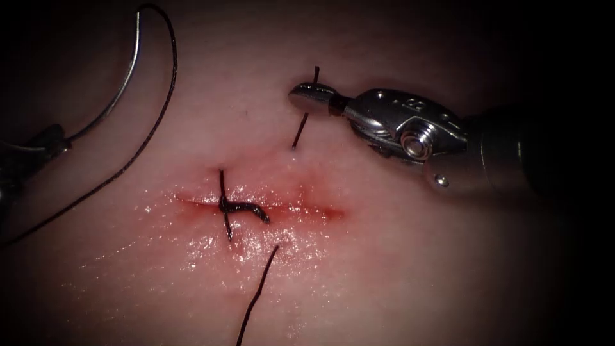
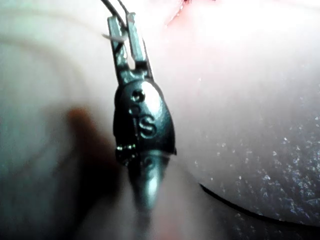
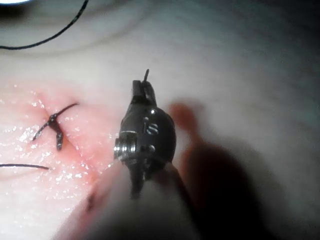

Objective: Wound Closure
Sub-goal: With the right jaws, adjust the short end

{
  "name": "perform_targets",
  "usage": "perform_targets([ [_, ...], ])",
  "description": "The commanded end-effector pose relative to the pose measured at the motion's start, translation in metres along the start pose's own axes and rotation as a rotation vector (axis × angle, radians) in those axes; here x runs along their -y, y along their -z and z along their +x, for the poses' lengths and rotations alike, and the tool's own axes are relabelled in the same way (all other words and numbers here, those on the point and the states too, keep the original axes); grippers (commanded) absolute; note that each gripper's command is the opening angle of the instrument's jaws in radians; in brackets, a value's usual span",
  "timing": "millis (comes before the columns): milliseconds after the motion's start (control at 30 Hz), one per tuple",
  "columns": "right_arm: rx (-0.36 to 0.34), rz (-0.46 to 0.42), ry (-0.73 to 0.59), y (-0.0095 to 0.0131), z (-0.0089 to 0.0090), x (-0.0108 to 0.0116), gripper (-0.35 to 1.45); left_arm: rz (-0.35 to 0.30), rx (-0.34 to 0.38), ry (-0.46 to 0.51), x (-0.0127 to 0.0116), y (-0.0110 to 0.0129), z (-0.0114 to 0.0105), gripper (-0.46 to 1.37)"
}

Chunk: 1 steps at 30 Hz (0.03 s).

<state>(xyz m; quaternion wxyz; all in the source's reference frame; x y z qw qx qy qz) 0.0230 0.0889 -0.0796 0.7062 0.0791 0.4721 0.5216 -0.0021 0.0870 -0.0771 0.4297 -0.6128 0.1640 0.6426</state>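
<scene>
Tissue (image 1: pixel 397 269) is lying under the endoscope with its cut (image 1: pixel 269 208) running across, red fluid (image 1: pixel 301 198) glistening along it. A knotted stitch (image 1: pixel 240 206) is sitting on the cut toward its left end. The right tool (image 1: pixel 307 96) is reaching in above the cut, its jaws clenched on a short end of thread (image 1: pixel 301 128) that is rising out of the tissue. At the far left the left tool (image 1: pixel 32 150) is gripping the needle (image 1: pixel 122 83) near its lower end; the needle is curving up free of the tissue, well left of the cut, with long thread (image 1: pixel 147 138) trailing from it. Another strand (image 1: pixel 256 298) is emerging below the cut.

Left wrist camera: the left tool (image 2: pixel 125 37) is pinching the needle (image 2: pixel 114 37) crosswise between closed jaws, tissue (image 2: pixel 240 100) behind.

Right wrist camera: the right tool (image 3: pixel 142 90) is clamping the thread end (image 3: pixel 146 75), with the stitch (image 3: pixel 54 125) beside it on the cut (image 3: pixel 75 145).
</scene>
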Motion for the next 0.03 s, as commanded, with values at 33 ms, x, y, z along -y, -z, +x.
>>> perform_targets([
  [33, 0.0, -0.005, 0.0, 0.0, 0.0, 0.0, -0.35, -0.002, 0.0, -0.006, 0.0, 0.0001, 0.0, -0.35],
])
